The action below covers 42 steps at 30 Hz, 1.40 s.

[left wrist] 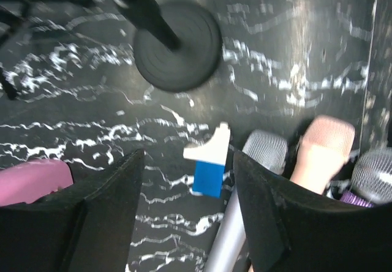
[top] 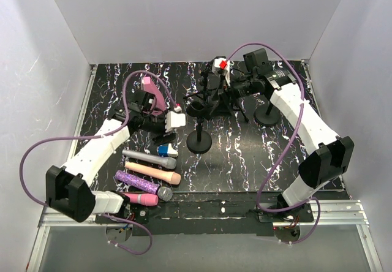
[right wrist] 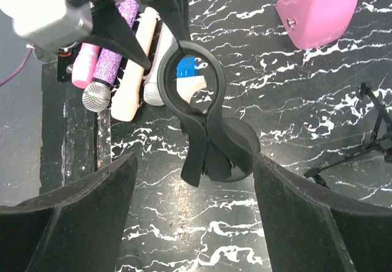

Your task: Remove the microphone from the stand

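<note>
The black stand has a round base [top: 199,142] and a ring clip [top: 199,108] that holds nothing; the right wrist view shows the empty ring [right wrist: 190,82] from above. A small blue and white object [top: 165,151] lies on the marble table, and in the left wrist view [left wrist: 208,162] it lies below and between my fingers. My left gripper [top: 174,121] [left wrist: 187,162] is open and empty, hovering above it, left of the stand. My right gripper [top: 229,90] [right wrist: 193,180] is open and empty, above and behind the clip.
Silver [top: 150,159], peach [top: 153,173], purple glitter [top: 144,183] and pink [top: 141,197] microphones lie in a row front left. A pink box [top: 152,94] stands back left. A tripod stand [top: 220,97] and another round base [top: 267,114] stand behind.
</note>
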Available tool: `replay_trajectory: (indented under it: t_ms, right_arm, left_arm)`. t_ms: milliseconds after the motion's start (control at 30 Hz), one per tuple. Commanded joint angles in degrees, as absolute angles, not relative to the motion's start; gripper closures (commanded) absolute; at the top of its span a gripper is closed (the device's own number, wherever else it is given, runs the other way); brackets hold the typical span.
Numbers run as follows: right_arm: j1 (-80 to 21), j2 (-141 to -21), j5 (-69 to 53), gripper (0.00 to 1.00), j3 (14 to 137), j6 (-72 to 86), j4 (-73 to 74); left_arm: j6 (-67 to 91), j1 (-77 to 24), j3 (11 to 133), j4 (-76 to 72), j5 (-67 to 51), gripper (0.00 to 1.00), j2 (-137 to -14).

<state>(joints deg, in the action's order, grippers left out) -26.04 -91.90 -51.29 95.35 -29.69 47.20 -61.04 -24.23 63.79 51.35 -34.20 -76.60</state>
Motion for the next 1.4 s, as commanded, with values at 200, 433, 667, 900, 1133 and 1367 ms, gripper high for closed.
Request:
replay_trajectory:
  t_ms: [200,433,667,900,1133,1367]
  right_arm:
    - [-27.8,-95.5,-48.9,0.19,103.5,-29.6,49.3]
    - [-27.8,-100.1,-51.9,0.18,111.4,-33.4,61.5]
    - [-30.2,-103.7,-48.9,0.17,115.0,-36.7,66.0]
    - [-30.6,-108.4,-46.1,0.18,119.6,-37.1,66.9]
    - [-30.6,-110.3,-46.4,0.42,121.0,-38.3,70.0]
    - [-30.6,-108.7,-46.8,0.54,117.7,-37.3,69.8]
  left_arm:
    - [-12.1,-24.3,50.0,-3.1,-39.0,0.33,-73.5]
    - [-8.1,-25.1,45.8,-18.8,-40.9,0.37,-81.0]
    - [-4.6,-26.2,43.9,-28.2,-46.7,0.47,-86.6]
    - [-4.4,-26.3,41.5,-30.1,-47.5,0.52,-86.8]
    - [-2.2,-26.4,38.1,-32.5,-48.5,0.41,-85.4]
    - [-0.5,-28.3,39.6,-38.8,-46.1,0.55,-90.2]
